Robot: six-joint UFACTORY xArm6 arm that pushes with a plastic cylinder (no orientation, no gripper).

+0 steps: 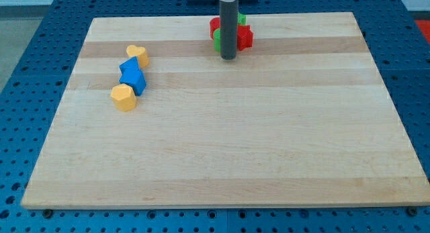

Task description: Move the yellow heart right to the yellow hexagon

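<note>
The yellow heart (138, 54) lies at the upper left of the wooden board (222, 146). The yellow hexagon (123, 97) lies below it, toward the view's bottom. Two blue blocks (132, 74) sit between them in a touching line. My tip (228, 57) is far to the right of these blocks, near the view's top centre, right in front of a cluster of red and green blocks.
Red blocks (245, 37) and green blocks (218, 38) are bunched behind the rod near the board's top edge, partly hidden by it. A blue pegboard surface (40, 58) surrounds the board.
</note>
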